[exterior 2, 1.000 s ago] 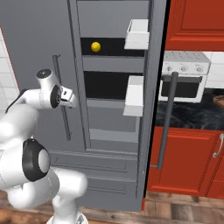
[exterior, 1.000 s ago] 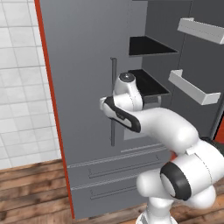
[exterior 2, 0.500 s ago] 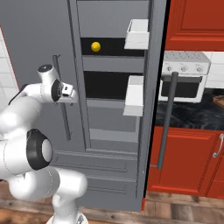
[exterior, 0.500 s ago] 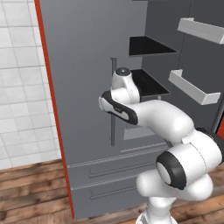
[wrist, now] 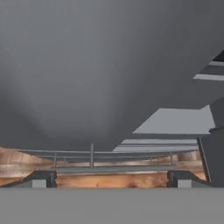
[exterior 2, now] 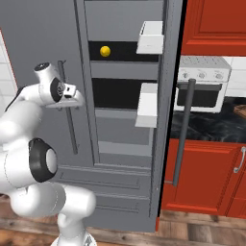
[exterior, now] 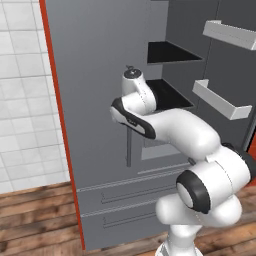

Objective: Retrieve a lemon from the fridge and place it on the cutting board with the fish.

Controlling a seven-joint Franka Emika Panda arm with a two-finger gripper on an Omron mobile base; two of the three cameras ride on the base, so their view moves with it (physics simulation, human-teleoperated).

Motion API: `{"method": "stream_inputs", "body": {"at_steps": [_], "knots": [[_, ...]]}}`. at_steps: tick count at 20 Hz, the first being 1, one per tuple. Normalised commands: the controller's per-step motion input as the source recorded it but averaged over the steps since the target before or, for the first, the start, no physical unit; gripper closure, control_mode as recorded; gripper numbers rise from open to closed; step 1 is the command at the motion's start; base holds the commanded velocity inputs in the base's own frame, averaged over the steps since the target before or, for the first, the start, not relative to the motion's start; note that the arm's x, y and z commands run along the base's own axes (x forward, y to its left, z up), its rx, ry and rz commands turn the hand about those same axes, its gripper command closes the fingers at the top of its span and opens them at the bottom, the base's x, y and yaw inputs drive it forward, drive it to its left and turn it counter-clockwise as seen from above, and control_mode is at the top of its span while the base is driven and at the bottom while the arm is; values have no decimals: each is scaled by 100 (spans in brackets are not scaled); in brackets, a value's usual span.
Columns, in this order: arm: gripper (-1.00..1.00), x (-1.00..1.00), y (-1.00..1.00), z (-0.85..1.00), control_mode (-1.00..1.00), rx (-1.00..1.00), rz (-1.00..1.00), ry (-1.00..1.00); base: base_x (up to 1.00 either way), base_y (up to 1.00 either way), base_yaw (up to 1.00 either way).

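The lemon is a small yellow ball on the upper black shelf of the grey fridge, whose right door stands open with white bins on it. The left door is closed. My gripper hovers in front of that closed door beside its vertical bar handle, below and left of the lemon. In the hand view the gripper is open and empty, its fingertips wide apart and facing the grey door face. The cutting board is only just in view on the dark counter at the far right, and the fish is out of view.
The open right door's long handle juts toward me. A white toaster oven sits on a dark counter above red cabinets to the right. White bins and black shelves line the open side. Two drawers lie below, over wooden floor.
The hand has risen a little and drifted left along the closed left door. The elbow has swung forward. The lemon has not moved.
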Motion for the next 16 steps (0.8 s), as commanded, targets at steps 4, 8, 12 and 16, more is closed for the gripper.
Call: {"method": "stream_inputs", "body": {"at_steps": [4, 8, 12, 16], "knots": [[-100, 0, 0, 1, -100, 0, 2, -40, 0, 0, 0], [-100, 0, 0, 1, -100, 0, 2, -35, 0, 0, 0], [-100, 10, 0, 3, -100, 0, 5, -19, 0, 0, 0], [-100, 28, 0, 3, -100, 0, 4, -5, 0, 0, 0]]}}
